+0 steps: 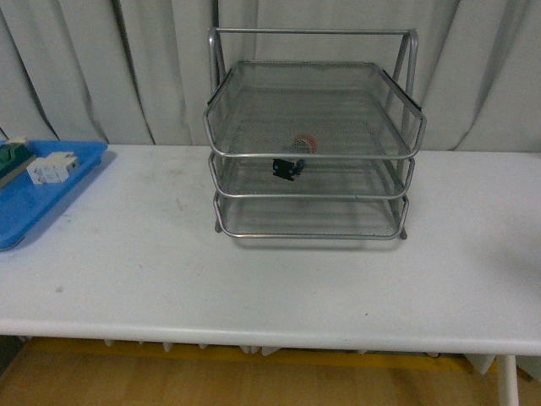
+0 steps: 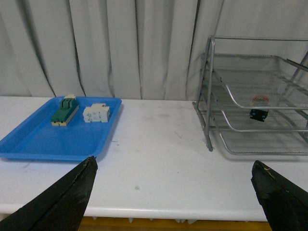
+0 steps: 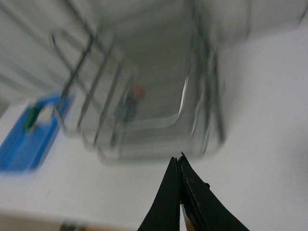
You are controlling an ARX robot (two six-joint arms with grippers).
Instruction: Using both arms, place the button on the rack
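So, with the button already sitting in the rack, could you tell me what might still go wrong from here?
1. The button lies near the front edge of the rack's middle tier, so a knock to the frame might tip it out.
2. The right gripper, shut and empty, is well away from the rack in a blurred view, but it could still clip the wire frame.
3. The open left gripper hangs well above the table, near the blue tray.

The front view looks head-on and slightly down at the rack (image 1: 313, 135), which stands mid-table against the curtain. The left wrist view sits near the table's front edge, facing the curtain, with the rack (image 2: 255, 96) at one side and the blue tray (image 2: 38, 139) at the other. The right wrist view, blurred, looks down on the rack (image 3: 144, 106) from above. All three share the rack.
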